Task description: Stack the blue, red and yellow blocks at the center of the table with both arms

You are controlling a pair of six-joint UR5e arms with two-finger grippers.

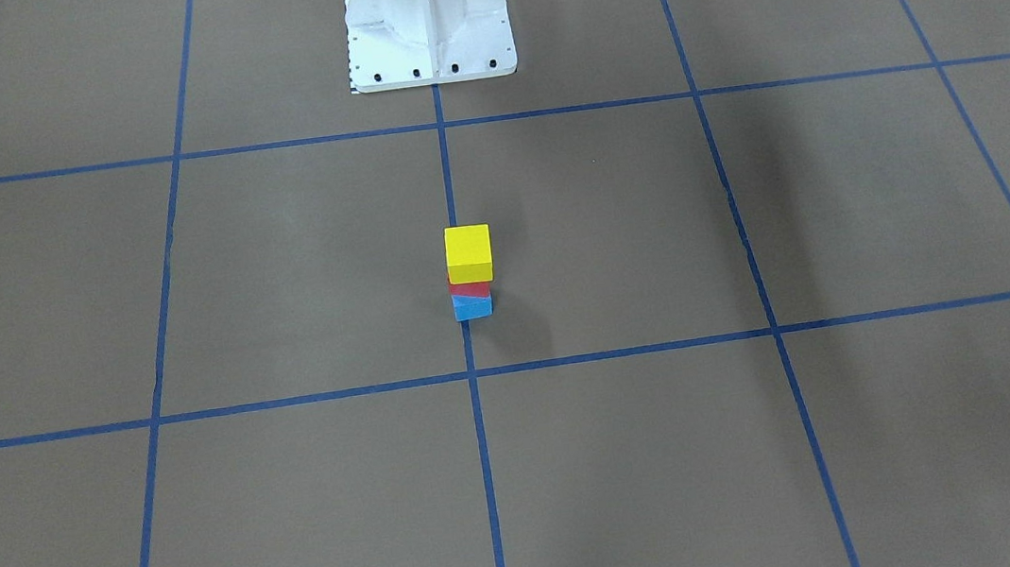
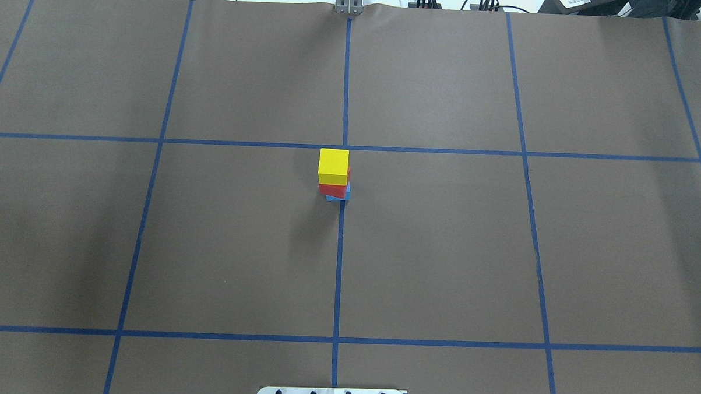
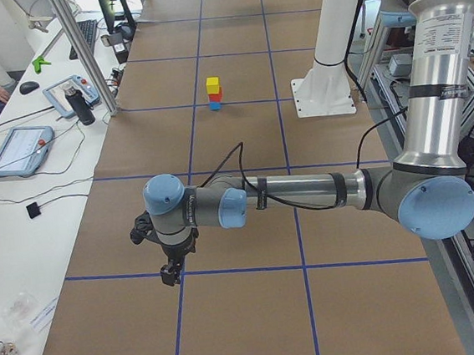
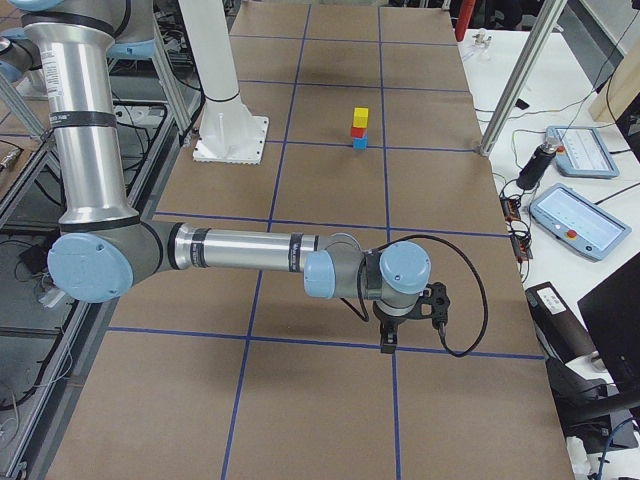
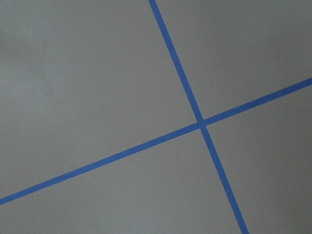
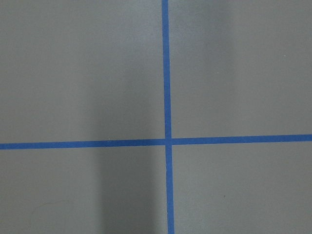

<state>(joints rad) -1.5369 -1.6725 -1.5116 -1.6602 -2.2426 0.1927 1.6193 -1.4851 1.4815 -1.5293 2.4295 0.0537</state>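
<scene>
Left gripper (image 3: 171, 274) points down, high over the table (image 2: 442, 252), well apart from the blocks; its opening cannot be told. At the table's centre, yellow block (image 1: 468, 251) sits on red block (image 1: 470, 289), which sits on blue block (image 1: 472, 307), the blue one slightly twisted. Right gripper (image 4: 389, 343) likewise hangs high, wide open

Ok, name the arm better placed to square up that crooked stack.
Left, marginally. The yellow block, red block and blue block sit just on its side of the centre line; left gripper and right gripper hang far off at opposite ends.
</scene>
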